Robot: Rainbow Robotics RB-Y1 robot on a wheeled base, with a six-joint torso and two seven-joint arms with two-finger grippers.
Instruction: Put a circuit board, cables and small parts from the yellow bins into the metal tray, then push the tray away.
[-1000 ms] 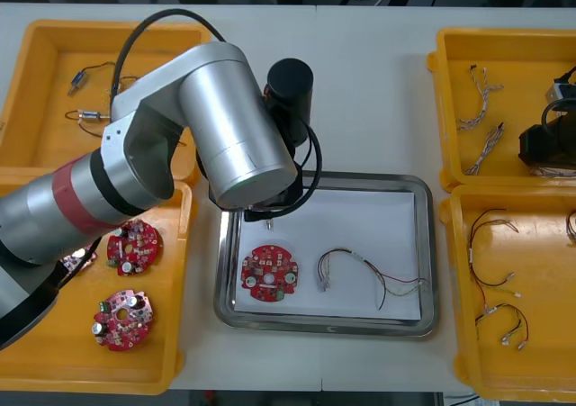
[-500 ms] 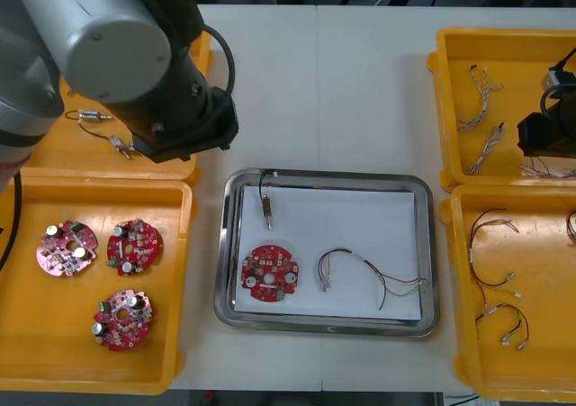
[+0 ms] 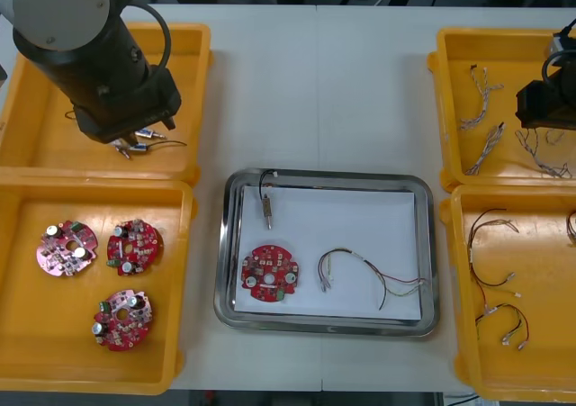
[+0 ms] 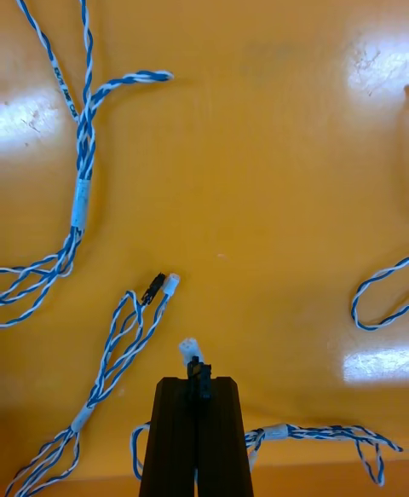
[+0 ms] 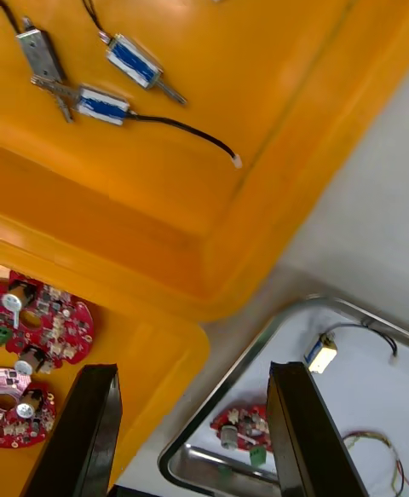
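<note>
moved: our left arm (image 3: 90, 55) has swung away from the metal tray (image 3: 326, 177) and now hangs over the far left yellow bin (image 3: 45, 82); our right gripper (image 4: 198, 382) sits slightly farther back over the far right yellow bin (image 3: 508, 64).
left gripper (image 5: 192, 369): fingers spread wide with nothing between them, above the far left bin's near wall; small metal parts (image 5: 134, 62) lie on the bin floor beyond.
right gripper: fingers pressed together, pinching the black end of a twisted blue and white cable (image 4: 198, 371), low over the bin floor.
tray contents: we see a circuit board (image 3: 269, 274) near the left side, a small metal part (image 3: 267, 208) with a black lead by the far left corner, and a red and yellow cable (image 3: 371, 268) just right of the board.
near left yellow bin (image 3: 27, 334): three more boards (image 3: 133, 245).
</note>
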